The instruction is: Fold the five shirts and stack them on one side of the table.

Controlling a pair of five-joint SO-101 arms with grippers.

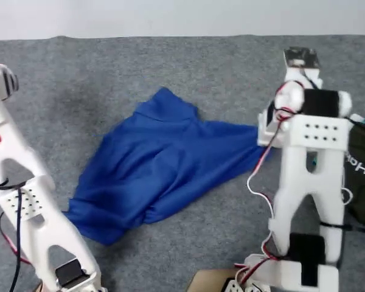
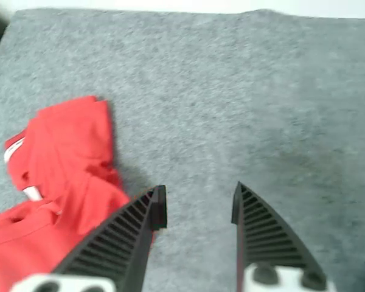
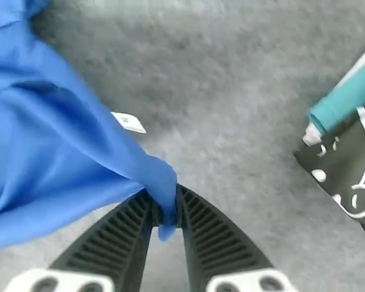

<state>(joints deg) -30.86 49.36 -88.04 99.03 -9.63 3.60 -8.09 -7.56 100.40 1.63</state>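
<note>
Right wrist view: right gripper (image 3: 164, 198) clenched on a blue shirt (image 3: 61, 152) corner, cloth running toward the spread, empty left gripper (image 2: 199, 201).

The high camera looks down over the table (image 1: 170, 67) from the arms' side, far edge along the frame's top, left arm (image 1: 30, 207) lower left, right arm (image 1: 307, 176) at right. Each wrist camera sits behind its own jaws, close above the table (looking along them). The blue shirt (image 1: 158, 164), mid-frame from above, shows again very near in the right wrist view (image 3: 55, 152).
</note>
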